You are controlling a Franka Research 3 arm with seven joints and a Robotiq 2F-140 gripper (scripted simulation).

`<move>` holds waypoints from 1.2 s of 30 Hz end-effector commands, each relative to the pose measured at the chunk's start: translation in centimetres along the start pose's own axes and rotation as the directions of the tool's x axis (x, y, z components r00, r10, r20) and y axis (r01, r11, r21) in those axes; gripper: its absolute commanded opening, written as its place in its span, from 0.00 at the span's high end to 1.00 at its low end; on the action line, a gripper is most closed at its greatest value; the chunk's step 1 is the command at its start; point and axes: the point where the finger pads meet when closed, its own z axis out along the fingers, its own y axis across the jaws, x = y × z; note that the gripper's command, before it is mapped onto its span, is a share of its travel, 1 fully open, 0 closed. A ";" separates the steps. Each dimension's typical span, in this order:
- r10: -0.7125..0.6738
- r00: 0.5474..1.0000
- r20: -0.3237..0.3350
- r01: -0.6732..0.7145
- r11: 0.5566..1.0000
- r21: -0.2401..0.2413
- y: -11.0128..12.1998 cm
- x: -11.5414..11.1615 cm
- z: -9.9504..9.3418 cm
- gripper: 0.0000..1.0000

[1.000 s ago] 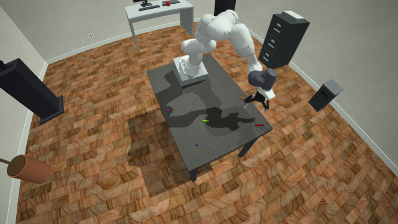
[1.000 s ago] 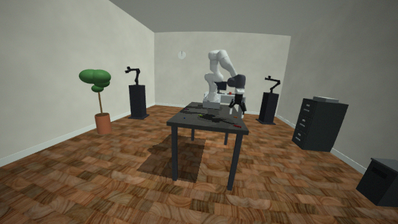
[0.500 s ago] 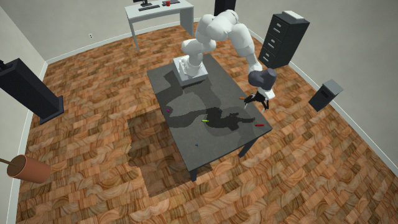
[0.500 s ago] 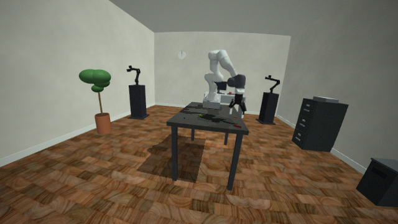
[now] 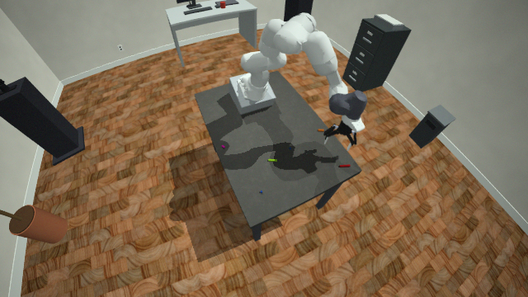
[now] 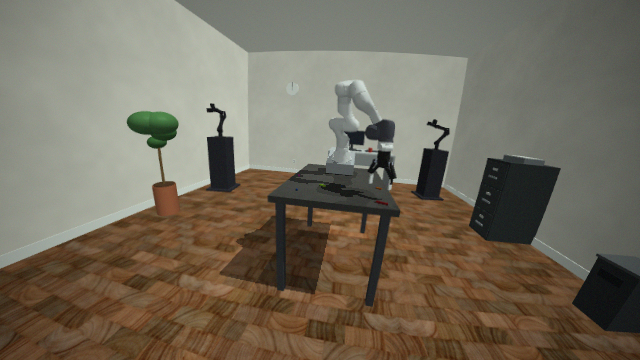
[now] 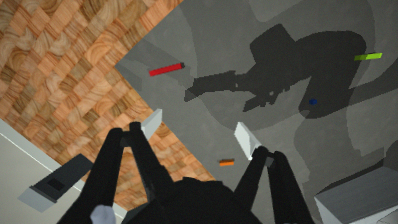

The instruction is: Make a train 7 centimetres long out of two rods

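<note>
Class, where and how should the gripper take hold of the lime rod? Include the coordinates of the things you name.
Probably best at mid-length, from straight above, with one fingertip on each long side: the lime rod (image 5: 272,160) (image 6: 322,185) (image 7: 368,57) lies flat, long and narrow, with no neighbour touching it.

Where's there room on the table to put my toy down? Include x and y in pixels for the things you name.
Between the lime rod (image 5: 272,160) (image 7: 368,56) and the blue rod near the table's edge (image 5: 261,192). It's tighter by the orange rod (image 5: 320,130) (image 7: 226,162), because the open gripper (image 5: 339,145) (image 7: 199,122) hangs close.
</note>
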 end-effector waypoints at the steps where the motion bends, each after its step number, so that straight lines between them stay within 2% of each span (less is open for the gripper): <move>1: -0.002 1.000 0.002 0.002 1.000 -0.003 0.0 0.0 0.0 0.00; 19: -0.014 1.000 0.002 0.014 1.000 -0.003 0.1 0.0 0.1 0.00; 25: -0.210 0.978 0.000 0.210 0.978 -0.005 0.4 -0.4 0.1 0.00; 34: -0.366 0.931 -0.001 0.366 0.931 -0.007 0.7 -0.7 0.1 0.00; 36: -0.366 0.931 -0.001 0.366 0.931 -0.007 0.7 -0.7 0.1 0.00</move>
